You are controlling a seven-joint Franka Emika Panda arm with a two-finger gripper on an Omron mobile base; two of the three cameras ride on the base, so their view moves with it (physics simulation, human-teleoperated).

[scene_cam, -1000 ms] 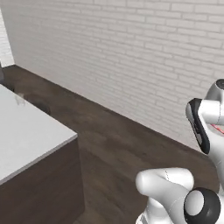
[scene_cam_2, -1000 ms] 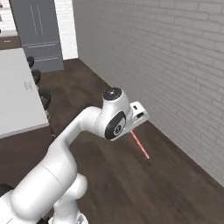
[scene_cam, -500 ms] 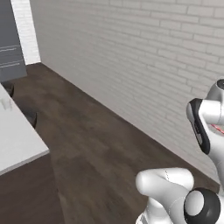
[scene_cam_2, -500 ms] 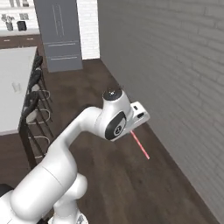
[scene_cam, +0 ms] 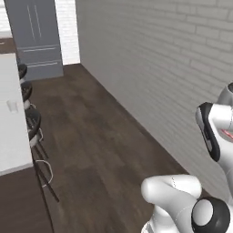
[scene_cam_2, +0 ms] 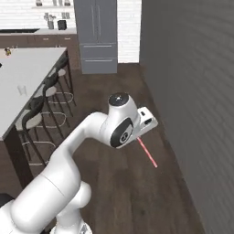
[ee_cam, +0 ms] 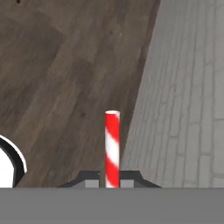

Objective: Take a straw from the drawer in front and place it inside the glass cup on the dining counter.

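The claw is closed on the straw, whose red-and-white striped length stands up between the two dark fingertips in the hand view. In the right base view the straw slants down and away from the hand, over the dark wood floor and near the grey brick wall. The white-topped counter lies well apart to the left with dark stools along its edge, and a small clear glass stands on it.

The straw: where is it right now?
The straw is pinched in the end effector, sticking out over the wood floor beside the brick wall.
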